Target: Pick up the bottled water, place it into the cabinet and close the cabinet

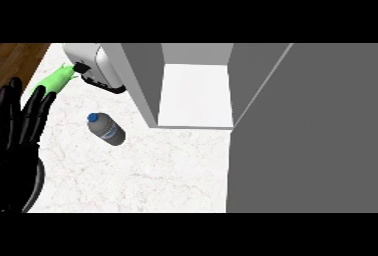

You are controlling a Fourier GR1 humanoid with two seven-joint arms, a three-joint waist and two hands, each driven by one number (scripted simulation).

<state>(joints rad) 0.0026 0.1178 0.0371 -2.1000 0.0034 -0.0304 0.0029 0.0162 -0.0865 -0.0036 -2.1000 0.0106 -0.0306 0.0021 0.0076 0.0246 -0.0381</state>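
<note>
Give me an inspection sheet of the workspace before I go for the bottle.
Surface: white marbled counter.
Job's things: bottled water on the counter, untouched, left of the open cabinet; cabinet door swung out at right.
Clutter: green object and white appliance at back left.
Hands: left hand open at the left edge, fingers straight, holding nothing; right hand not in view.
Cables: nothing seen.
Surroundings: wooden floor beyond the counter's back left corner.

Counter (148, 175) with bottled water (106, 130), cabinet (196, 95)

left hand (16, 162) edge-cropped, cabinet door (310, 145) cropped
</note>
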